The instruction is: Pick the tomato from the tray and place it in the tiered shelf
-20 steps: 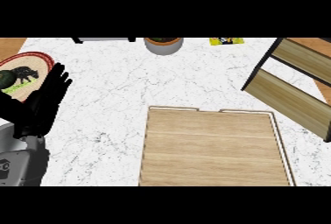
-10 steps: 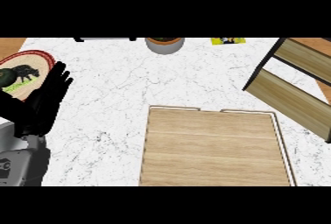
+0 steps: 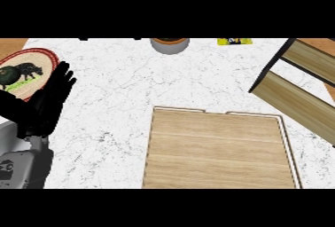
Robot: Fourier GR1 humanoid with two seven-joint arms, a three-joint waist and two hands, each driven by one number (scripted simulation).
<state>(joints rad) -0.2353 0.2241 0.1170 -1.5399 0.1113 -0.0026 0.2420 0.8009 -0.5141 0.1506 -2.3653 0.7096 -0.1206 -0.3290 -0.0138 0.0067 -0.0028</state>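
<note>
Tray (image 3: 219,150): wooden, centre of the counter (image 3: 131,88), nothing on it. Tomato: not on the tray as far as you can see. A dark green round thing (image 3: 9,76) sits on the oval plate (image 3: 36,60) far left; whether that is your target cannot be told.
Shelf (image 3: 294,88): right edge, slats tilted.
Left hand (image 3: 46,104): resting at the left, fingers straight and spread, holding nothing, just beside the plate.
Right hand: not visible.
Pot (image 3: 170,44): top edge.
Advice — confirm the target first, then come in from above so your fingers clear the plate's rim.
</note>
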